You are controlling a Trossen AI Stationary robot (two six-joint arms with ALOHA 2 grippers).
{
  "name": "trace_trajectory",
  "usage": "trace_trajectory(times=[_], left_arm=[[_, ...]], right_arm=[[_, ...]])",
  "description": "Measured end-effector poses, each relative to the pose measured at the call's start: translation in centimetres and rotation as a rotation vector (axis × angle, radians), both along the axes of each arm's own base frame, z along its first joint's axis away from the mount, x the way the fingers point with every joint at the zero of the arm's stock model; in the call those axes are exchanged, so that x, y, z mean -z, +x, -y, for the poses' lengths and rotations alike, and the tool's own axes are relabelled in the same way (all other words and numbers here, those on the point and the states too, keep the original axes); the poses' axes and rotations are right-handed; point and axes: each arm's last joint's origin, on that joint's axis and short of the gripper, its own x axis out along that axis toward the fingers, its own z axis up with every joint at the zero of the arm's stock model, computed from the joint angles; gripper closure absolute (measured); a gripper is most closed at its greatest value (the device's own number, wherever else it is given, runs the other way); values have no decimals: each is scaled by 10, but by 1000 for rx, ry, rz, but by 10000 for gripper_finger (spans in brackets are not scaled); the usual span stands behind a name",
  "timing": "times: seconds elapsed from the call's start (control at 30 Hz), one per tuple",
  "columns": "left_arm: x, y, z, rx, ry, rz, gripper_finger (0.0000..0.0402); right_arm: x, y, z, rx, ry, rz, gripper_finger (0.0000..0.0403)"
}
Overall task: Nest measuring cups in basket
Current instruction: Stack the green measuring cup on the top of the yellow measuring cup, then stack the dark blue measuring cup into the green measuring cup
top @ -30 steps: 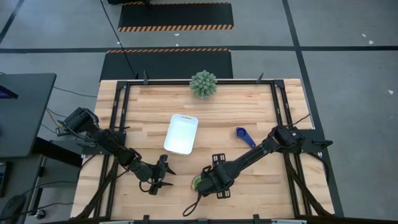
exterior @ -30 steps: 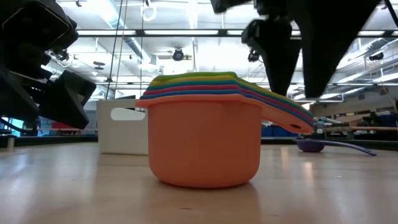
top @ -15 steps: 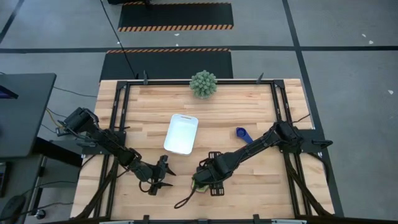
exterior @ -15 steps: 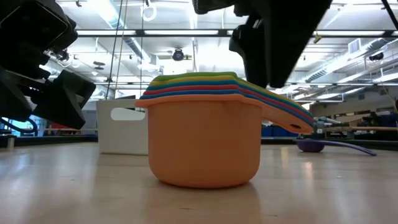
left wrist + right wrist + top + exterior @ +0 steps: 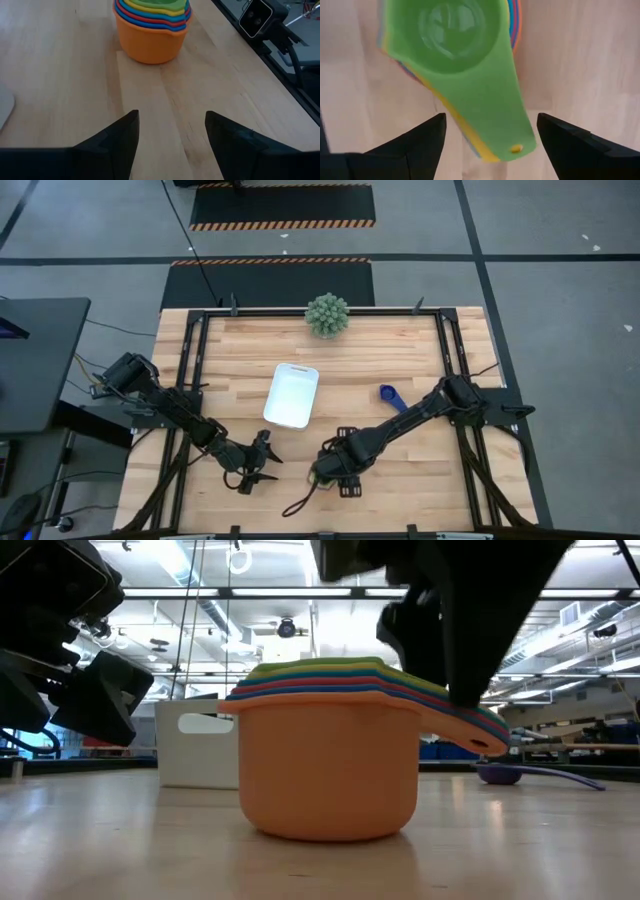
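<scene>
**Nested cups stand on the table, outside the basket**

The stack of measuring cups [image 5: 330, 755] stands upright on the wooden table [image 5: 400, 355], well apart from the white basket [image 5: 291, 395] and nearer the table's front edge than it. The orange cup [image 5: 150, 40] is the outermost and bears the rest; the green cup [image 5: 455, 35] sits on top, its flat handle lying over the yellow one beneath.

The right gripper [image 5: 490, 132] hangs directly over the stack, its two dark fingers [image 5: 415, 142] spread wide, one on either side of the green handle and touching neither it nor the cups. In the low view the dark body of that gripper stands just above the fanned handles.

The left gripper [image 5: 170, 130] rests low beside the stack, on the far side from the right arm, pointed at the orange cup with its fingers parted and nothing between them.

One dark blue cup [image 5: 392, 397] lies alone on the table, well to the side of the basket and apart from the stack. The basket holds nothing. A spiky green ball plant [image 5: 327, 314] sits beyond the basket at the table's far edge.
</scene>
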Motion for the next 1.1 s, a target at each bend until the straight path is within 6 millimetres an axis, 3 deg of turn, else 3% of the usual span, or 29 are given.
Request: trace_trajectory(times=[0.8, 1.1], left_arm=[[0, 0, 0, -4, -6, 0, 169], [0, 0, 0, -4, -6, -1, 169]], right_arm=[[5, -6, -5, 27, 21, -41, 87], [19, -18, 2, 41, -46, -136, 87]])
